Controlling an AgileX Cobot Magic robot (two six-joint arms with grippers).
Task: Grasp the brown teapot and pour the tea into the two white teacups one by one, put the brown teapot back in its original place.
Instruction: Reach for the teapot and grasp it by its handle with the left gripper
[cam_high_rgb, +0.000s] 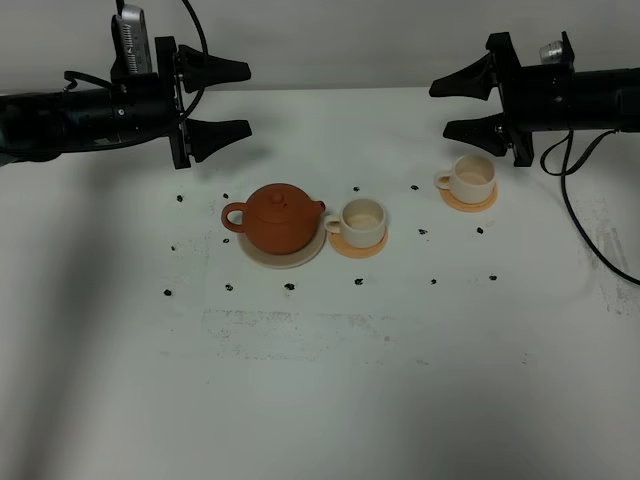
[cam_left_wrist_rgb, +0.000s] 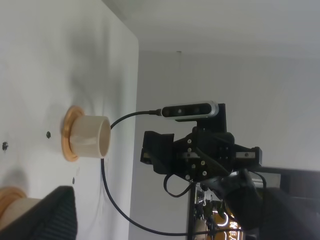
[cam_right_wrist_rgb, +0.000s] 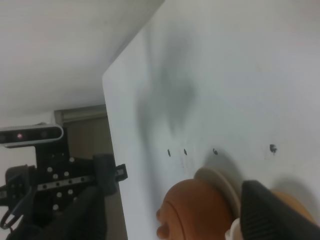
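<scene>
The brown teapot (cam_high_rgb: 280, 218) sits upright with its lid on, on a pale beige saucer (cam_high_rgb: 287, 259) left of centre. One white teacup (cam_high_rgb: 362, 219) stands on an orange coaster (cam_high_rgb: 357, 248) just right of the teapot's spout. The other teacup (cam_high_rgb: 472, 178) stands on its coaster (cam_high_rgb: 470, 203) further right and back. My left gripper (cam_high_rgb: 240, 98) hovers open, behind and left of the teapot. My right gripper (cam_high_rgb: 439, 110) hovers open just behind the far cup. Neither holds anything. The right wrist view shows the teapot (cam_right_wrist_rgb: 199, 211) and saucer (cam_right_wrist_rgb: 223, 186); the left wrist view shows the far cup (cam_left_wrist_rgb: 91, 136).
Small black marks (cam_high_rgb: 290, 287) dot the white table (cam_high_rgb: 320, 380) around the tea set. A black cable (cam_high_rgb: 590, 220) hangs from the right arm down over the table's right side. The table's back edge lies just behind both grippers.
</scene>
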